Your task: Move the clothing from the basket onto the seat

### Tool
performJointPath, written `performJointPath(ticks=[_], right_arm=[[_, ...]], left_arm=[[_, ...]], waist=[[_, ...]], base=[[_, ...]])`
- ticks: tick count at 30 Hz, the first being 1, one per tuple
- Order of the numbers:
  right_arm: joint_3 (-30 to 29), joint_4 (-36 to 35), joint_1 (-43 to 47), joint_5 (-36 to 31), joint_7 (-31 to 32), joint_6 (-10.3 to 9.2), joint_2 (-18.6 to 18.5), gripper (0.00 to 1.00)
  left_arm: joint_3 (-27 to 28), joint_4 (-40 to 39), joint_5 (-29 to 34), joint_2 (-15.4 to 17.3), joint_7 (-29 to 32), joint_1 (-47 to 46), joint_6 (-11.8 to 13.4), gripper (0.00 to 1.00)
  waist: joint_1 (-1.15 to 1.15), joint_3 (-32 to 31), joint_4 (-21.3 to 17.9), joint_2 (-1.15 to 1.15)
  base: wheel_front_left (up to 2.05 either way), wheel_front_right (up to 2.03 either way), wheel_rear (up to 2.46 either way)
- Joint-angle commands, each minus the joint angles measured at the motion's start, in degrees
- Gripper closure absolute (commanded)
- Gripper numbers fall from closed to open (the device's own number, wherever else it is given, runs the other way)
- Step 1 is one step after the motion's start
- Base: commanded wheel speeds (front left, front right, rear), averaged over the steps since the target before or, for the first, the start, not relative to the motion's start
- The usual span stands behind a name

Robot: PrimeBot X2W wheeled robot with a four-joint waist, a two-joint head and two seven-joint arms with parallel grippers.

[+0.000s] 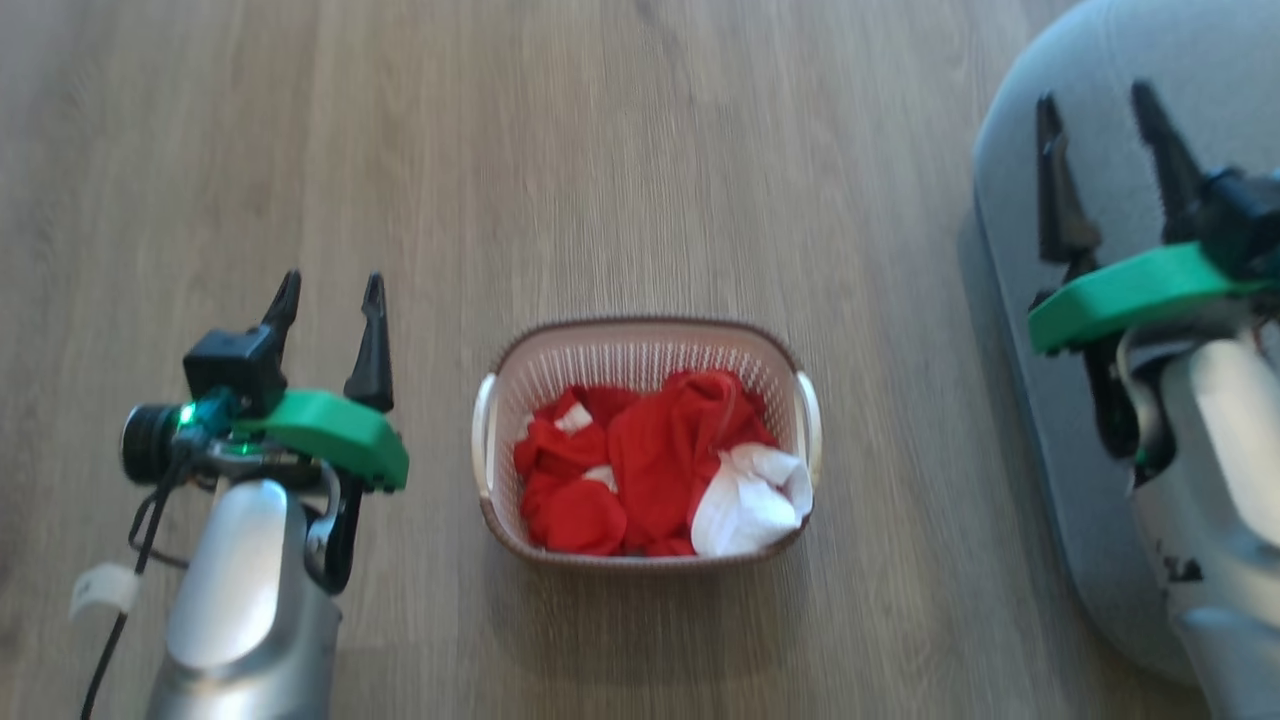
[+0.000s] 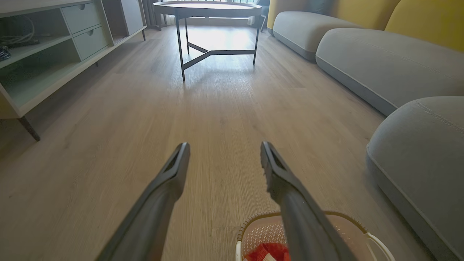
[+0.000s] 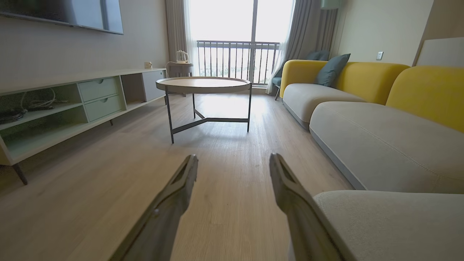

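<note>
In the head view we see the clothing (image 1: 655, 465) heaped in the basket (image 1: 640, 358) on the floor (image 1: 640, 150), our left gripper (image 1: 332, 282) beside it, our right gripper (image 1: 1093, 97) over the seat (image 1: 1205, 65), both wide. Both wrist views show our fingers (image 2: 170, 181) well apart.

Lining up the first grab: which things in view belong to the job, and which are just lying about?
Job: clothing; basket; seat; left end effector and right end effector, both open.
Lying about: table; shelf unit; kettle; blue cushion.
</note>
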Motion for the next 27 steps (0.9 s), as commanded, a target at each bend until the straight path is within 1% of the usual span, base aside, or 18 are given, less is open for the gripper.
performJointPath(ticks=[1,5,6,12,20,27], right_arm=[[-0.2,-3.1,-2.5,0.1,-0.7,0.41,-0.7,0.00],[-1.2,-5.8,-4.8,0.2,-0.7,0.41,-0.9,0.00],[-1.2,-5.8,-4.8,0.2,-0.7,0.41,-0.9,0.00],[-2.3,-9.8,-8.6,0.4,-0.7,0.41,-1.3,0.00],[-2.6,-13.8,-12.7,0.5,-0.7,0.41,-1.1,0.00],[-2.1,-16.1,-15.9,0.9,-0.7,0.41,-0.5,0.00]], left_arm=[[0.5,-1.3,-0.9,0.7,-0.5,-3.7,-0.2,0.00],[-2.3,-0.8,-3.1,0.7,-0.5,-5.7,0.1,0.00],[-2.3,-0.8,-3.1,0.7,-0.5,-5.7,0.1,0.00],[-7.9,0.3,-5.8,0.7,-0.5,-9.4,0.6,0.00],[-16.2,2.7,-8.9,0.6,-0.5,-14.6,-0.2,0.00],[-23.0,7.1,-9.7,0.6,-0.5,-20.4,-0.8,0.00]], waist=[[0.00,4.3,-0.6,0.00],[0.00,9.8,-1.2,0.00],[0.00,9.8,-1.2,0.00],[0.00,18.3,-2.3,0.00],[0.00,27.7,-4.3,0.00],[0.00,34.9,-6.8,0.00]], base=[[0.00,0.00,0.00],[0.00,0.00,0.00],[0.00,0.00,0.00],[0.00,0.00,0.00],[0.00,0.00,0.00],[0.00,0.00,0.00]])
